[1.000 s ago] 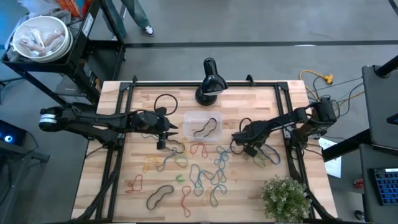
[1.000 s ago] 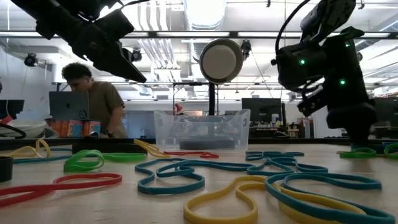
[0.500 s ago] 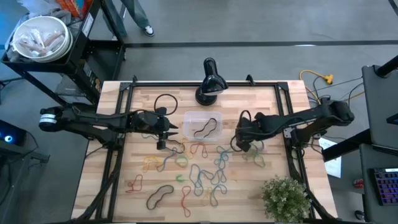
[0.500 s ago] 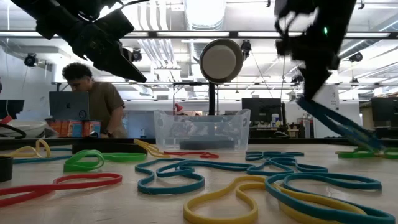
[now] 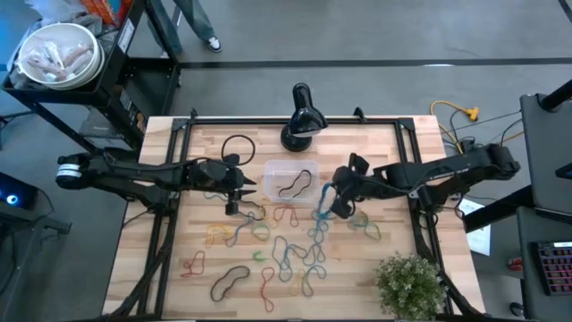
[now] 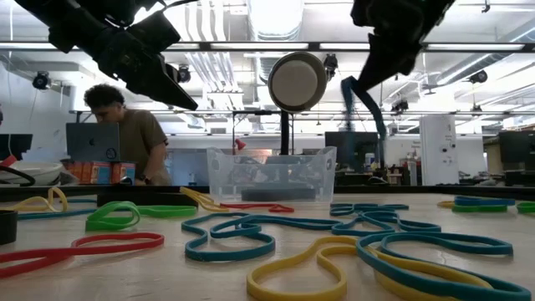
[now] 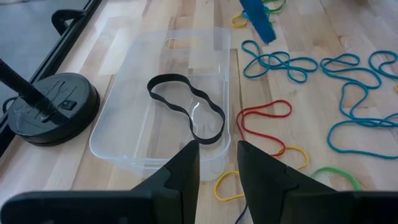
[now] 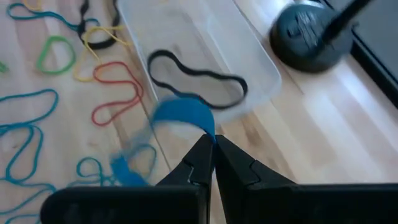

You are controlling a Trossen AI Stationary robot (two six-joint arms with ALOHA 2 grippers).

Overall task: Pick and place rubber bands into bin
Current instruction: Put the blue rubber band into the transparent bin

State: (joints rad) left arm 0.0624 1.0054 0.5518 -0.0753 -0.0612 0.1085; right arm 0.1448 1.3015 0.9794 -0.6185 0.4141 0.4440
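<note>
Several rubber bands (image 5: pixel 288 246) in blue, red, yellow, green and black lie flat on the wooden table, near of the bin. The clear bin (image 5: pixel 290 183) sits at mid-table with one black band (image 7: pixel 186 112) on its floor. My right gripper (image 5: pixel 333 204) hovers just right of the bin, shut on a blue band (image 6: pixel 366 102). My left gripper (image 5: pixel 241 191) hangs in the air just left of the bin, slightly open and holding nothing. My right gripper pinches the blue band at the top of its loop (image 8: pixel 198 122) between its two fingertips (image 8: pixel 212 142). The fingers slant down from the table's right side. The band hangs slack below them, its lower end (image 8: pixel 121 165) clear of the table beside the bin's right wall.
A black stand with a round base (image 5: pixel 299 130) is behind the bin at the far edge, with a black cable loop (image 5: pixel 237 148) to its left. A potted plant (image 5: pixel 411 282) fills the near right corner. A person (image 6: pixel 125 134) stands beyond the table.
My right gripper has risen from the table's right part and moved left toward the bin. The blue band was first drawn taut from the table, then came clear and now hangs below the fingers.
</note>
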